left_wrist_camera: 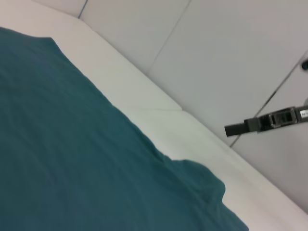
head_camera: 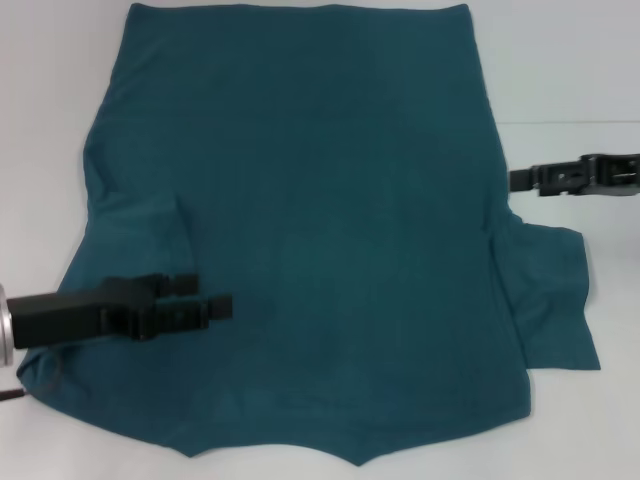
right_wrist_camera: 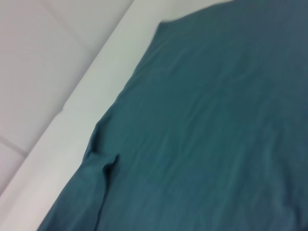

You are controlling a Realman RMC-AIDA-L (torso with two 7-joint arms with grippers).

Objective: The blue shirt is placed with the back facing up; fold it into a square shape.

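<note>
Blue shirt [head_camera: 320,210] spread flat on white worktop [head_camera: 50,80], plain back up, right sleeve out; left sleeve folded in, rest of job ahead. Left gripper [head_camera: 215,300] over left sleeve, fingers open, grasping nothing. Right gripper [head_camera: 520,180] beside right edge, finger state unclear. No containers.

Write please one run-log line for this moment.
shirt: flat on table, left sleeve folded in | left gripper: above left sleeve area | right gripper: beside right edge, off cloth
</note>
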